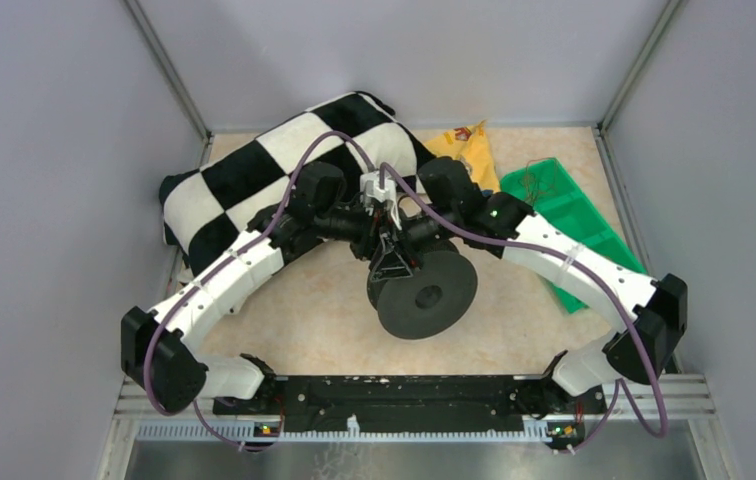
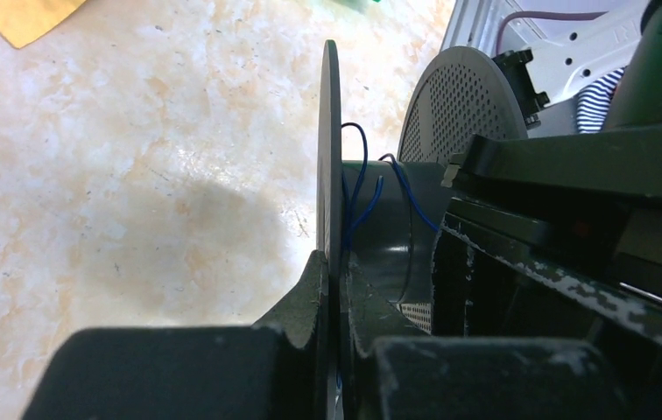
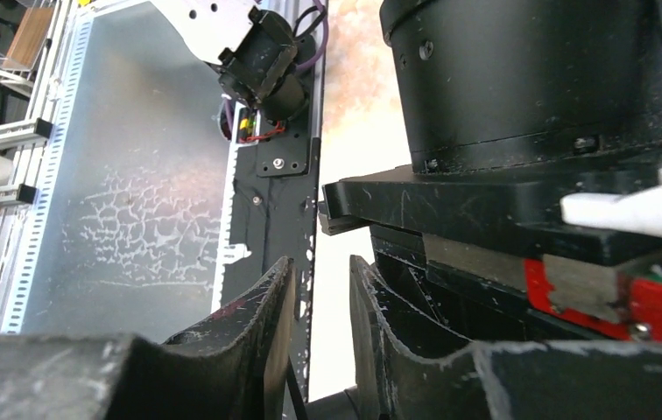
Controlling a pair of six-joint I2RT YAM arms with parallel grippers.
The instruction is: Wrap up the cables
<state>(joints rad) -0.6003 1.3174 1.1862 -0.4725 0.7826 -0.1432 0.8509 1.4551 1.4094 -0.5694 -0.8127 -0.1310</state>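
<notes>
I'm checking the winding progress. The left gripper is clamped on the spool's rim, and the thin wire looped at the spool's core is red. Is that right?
Not quite: the wire is blue, not red. The left wrist view shows it looped at the core of the spool, whose rim the left gripper is clamped on.

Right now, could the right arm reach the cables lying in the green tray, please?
Probably yes: the cables lie uncovered in the green tray on that arm's side; the right claw only needs to leave the spool.
</notes>
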